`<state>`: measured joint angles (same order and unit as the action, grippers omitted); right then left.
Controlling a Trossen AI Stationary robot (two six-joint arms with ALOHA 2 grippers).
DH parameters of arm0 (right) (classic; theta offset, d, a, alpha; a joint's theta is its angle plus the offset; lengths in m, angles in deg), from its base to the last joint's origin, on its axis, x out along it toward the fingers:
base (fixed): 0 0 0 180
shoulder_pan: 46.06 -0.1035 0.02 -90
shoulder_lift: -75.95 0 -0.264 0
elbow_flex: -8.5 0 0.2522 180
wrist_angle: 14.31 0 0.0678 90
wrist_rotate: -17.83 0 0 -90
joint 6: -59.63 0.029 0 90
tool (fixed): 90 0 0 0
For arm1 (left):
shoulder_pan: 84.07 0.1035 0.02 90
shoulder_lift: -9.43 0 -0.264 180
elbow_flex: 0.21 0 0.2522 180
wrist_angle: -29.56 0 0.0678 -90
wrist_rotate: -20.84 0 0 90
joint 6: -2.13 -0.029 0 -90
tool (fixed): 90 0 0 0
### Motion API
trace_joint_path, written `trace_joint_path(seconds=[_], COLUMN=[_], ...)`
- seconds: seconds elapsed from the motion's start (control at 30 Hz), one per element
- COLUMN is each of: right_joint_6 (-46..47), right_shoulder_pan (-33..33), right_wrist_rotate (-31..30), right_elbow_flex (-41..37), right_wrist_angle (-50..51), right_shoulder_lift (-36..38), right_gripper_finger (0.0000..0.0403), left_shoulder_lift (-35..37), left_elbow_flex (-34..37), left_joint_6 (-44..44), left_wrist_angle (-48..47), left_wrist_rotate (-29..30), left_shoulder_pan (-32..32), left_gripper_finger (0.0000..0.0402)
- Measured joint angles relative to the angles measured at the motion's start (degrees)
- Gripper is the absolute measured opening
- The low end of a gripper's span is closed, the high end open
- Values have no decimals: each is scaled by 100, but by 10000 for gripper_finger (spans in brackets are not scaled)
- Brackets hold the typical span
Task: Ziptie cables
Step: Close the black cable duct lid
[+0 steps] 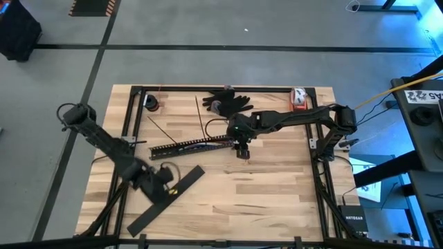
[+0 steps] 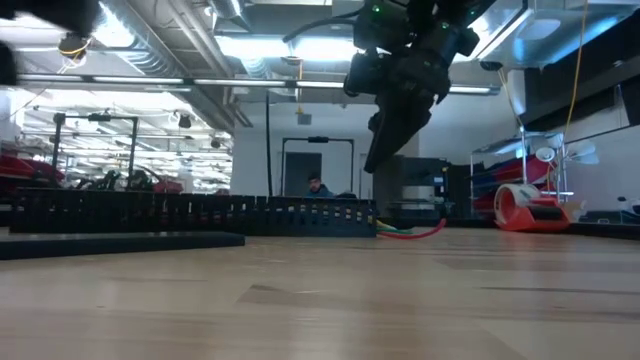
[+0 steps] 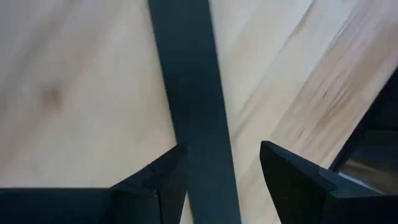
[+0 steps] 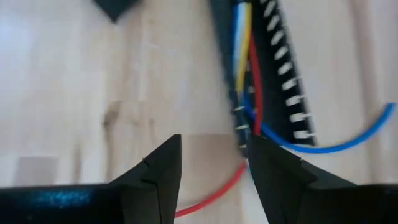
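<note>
I work in what looks like a lab or industrial workshop. My bench (image 1: pixel 228 187) is a pale wood top inside a black metal frame (image 1: pixel 221 88), standing on a grey concrete floor (image 1: pixel 208 28) crossed by dark tape lines. Level across the bench I see an open ceiling with bare ducts and pipes (image 2: pixel 200 60) and strip lights (image 2: pixel 270 45), racks of gear (image 2: pixel 90 150) on one side, a doorway (image 2: pixel 317 165), and a person (image 2: pixel 317 187) seated far back. Cables and equipment (image 1: pixel 415 104) crowd the bench's right edge.
</note>
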<state>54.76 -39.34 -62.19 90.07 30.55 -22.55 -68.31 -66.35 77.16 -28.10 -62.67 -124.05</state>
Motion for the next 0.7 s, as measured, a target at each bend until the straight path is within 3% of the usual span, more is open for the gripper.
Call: trace_joint_path(seconds=[0.17,0.37,0.7], right_joint_6=[-2,12,307], right_shoulder_pan=[0,0,7], right_wrist_rotate=[367,1029,606], right_elbow_flex=[0,0,0], right_wrist_angle=[92,75,-48], right_shoulder_lift=[0,0,0], right_gripper_finger=[172,172,172], left_shoulder_lift=[-453,-914,-767], left_elbow_flex=[0,45,323], left_joint_6=[1175,1603,535], left_wrist_angle=[-1,303,548], left_wrist_rotate=[21,91,-326], left_shoulder_pan=[-776,-1170,-635], left_gripper_finger=[188,190,249])
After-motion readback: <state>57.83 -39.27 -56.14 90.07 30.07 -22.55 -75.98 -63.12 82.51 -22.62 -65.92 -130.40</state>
